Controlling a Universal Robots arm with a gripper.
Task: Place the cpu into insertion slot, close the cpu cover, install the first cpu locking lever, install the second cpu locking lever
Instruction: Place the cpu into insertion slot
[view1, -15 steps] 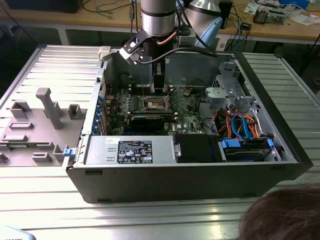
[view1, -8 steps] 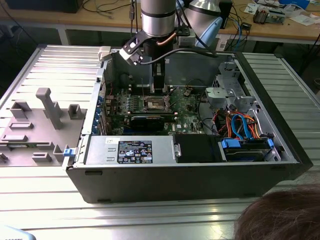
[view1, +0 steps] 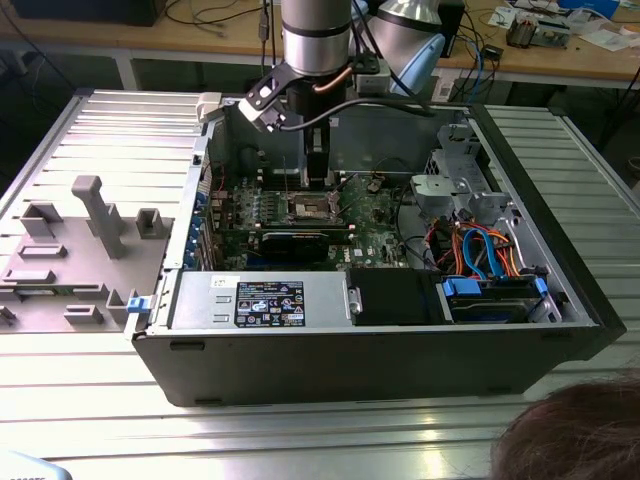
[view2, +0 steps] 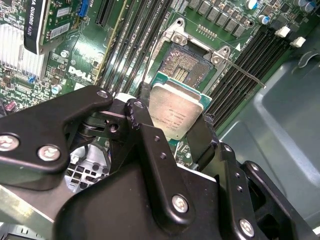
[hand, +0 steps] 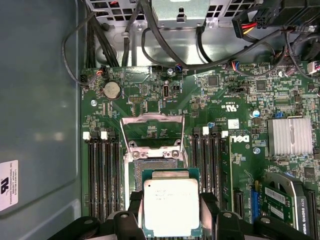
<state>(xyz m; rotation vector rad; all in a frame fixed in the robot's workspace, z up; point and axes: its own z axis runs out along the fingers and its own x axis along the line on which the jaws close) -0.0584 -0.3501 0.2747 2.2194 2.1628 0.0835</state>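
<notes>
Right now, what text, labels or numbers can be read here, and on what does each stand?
cpu lid: faint engraving, too small to read.
White sticker on the case wall: too small.
Power supply label: blurred.
Motherboard logo: a maker's mark, not quoted.
Graphics card label: maker and model print, not quoted.

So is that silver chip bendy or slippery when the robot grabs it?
Probably stiff: the cpu looks flat though the gripper pinches only its sides. Its smooth metal top may be slippery. Likely light, since it looks thin.
</notes>
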